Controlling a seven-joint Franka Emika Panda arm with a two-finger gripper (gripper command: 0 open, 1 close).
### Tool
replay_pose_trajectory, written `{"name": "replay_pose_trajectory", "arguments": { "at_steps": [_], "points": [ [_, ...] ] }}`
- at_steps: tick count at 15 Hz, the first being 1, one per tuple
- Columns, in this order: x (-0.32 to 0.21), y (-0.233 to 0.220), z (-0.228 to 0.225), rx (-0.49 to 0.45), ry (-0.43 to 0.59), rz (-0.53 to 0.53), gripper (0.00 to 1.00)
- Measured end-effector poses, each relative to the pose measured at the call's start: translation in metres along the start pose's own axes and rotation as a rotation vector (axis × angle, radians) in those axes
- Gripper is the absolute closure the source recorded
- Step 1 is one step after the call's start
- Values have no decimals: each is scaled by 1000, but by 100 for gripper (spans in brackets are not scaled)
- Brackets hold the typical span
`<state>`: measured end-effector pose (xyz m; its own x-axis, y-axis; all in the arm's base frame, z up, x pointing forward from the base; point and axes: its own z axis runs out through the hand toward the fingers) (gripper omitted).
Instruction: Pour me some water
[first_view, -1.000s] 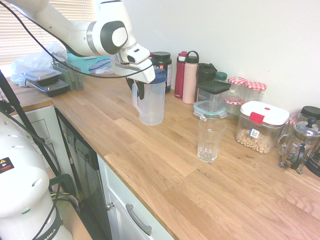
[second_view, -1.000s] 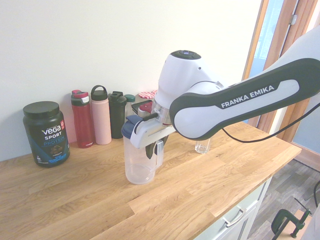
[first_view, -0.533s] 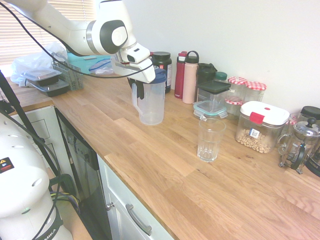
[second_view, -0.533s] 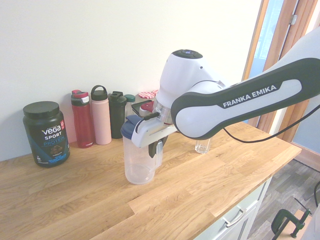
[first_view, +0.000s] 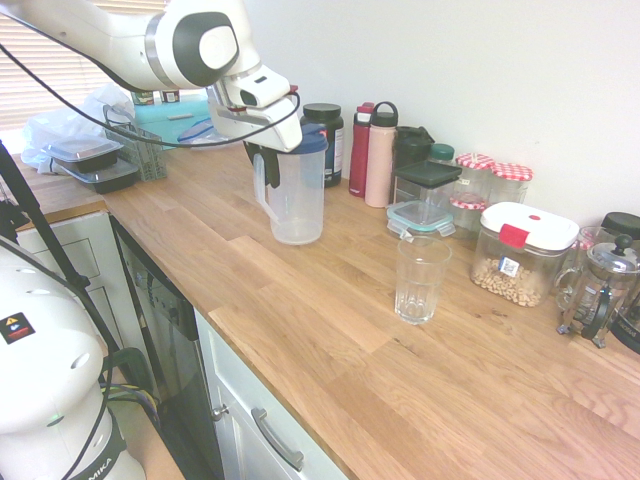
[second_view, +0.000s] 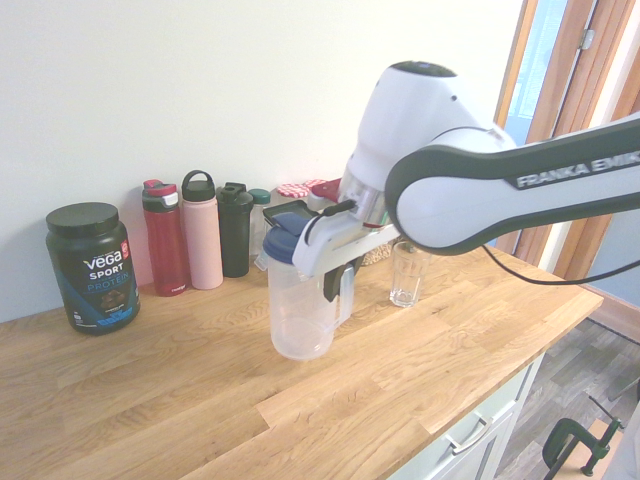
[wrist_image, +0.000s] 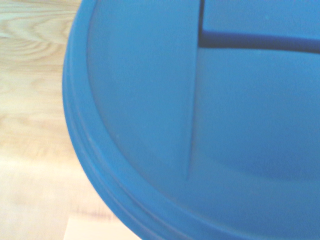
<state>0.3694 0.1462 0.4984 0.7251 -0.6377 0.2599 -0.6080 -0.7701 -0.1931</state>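
A tall translucent plastic jug (first_view: 297, 195) (second_view: 301, 312) with a blue lid (wrist_image: 200, 125) hangs just above the wooden countertop (first_view: 330, 330). My gripper (first_view: 266, 160) (second_view: 337, 283) is shut on its side handle, right under the lid. It looks empty and I cannot make out any water inside. The ribbed drinking glass (first_view: 420, 278) (second_view: 405, 274) stands upright on the counter, apart from the jug, on its far side from the arm. In the wrist view the blue lid fills nearly the whole picture.
Along the wall stand a black protein tub (second_view: 92, 267), a red bottle (first_view: 360, 150), a pink bottle (first_view: 380, 155) and a dark shaker (second_view: 235, 228). Food containers (first_view: 520, 250) and a French press (first_view: 598, 290) sit past the glass. A wire rack (first_view: 135, 145) stands behind the arm.
The gripper has closed on the jug's handle. The jug has come up off the counter and shifted a little toward the glass.
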Motion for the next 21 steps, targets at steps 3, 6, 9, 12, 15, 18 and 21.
{"name": "replay_pose_trajectory", "arguments": {
  "at_steps": [3,6,9,12,15,18,21],
  "points": [
    [-3,49,-36,-16,-24,-74,100],
    [9,118,-60,-40,-44,-183,100],
    [20,195,-80,-26,-82,-319,100],
    [28,274,-100,-19,-89,-385,100],
    [51,328,-96,-42,-77,-373,100],
    [91,356,-85,-92,-93,-355,100],
    [148,359,-88,-215,-141,-361,100]
  ]
}}
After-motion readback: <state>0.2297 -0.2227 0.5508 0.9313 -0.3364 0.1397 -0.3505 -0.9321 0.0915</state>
